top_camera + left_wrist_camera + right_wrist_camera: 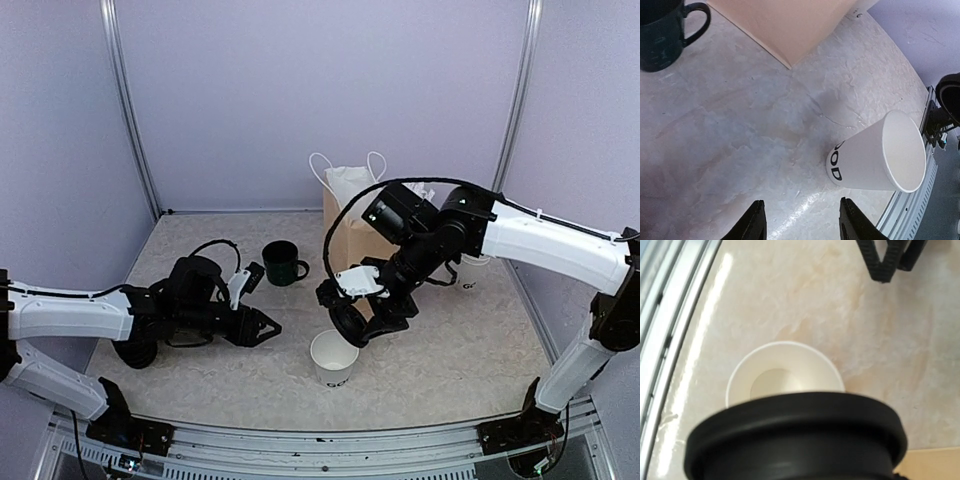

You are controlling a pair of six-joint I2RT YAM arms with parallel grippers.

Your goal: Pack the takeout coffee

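While the right gripper [356, 314] clamps the black lid [795, 435] just above the upright paper cup [334, 358], whose open mouth faces up, the left gripper [264, 328] stands open, empty, beside it.

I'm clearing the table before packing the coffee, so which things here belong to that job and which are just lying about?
Job: white paper cup, black lid held by the right gripper, brown paper bag.
Lying about: dark green mug.

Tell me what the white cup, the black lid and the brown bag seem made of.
The cup: likely paper, matte white, thin rolled rim. The lid: probably moulded plastic, smooth black, slight sheen. The bag: seemingly kraft paper, flat matte tan, sharply creased corner.
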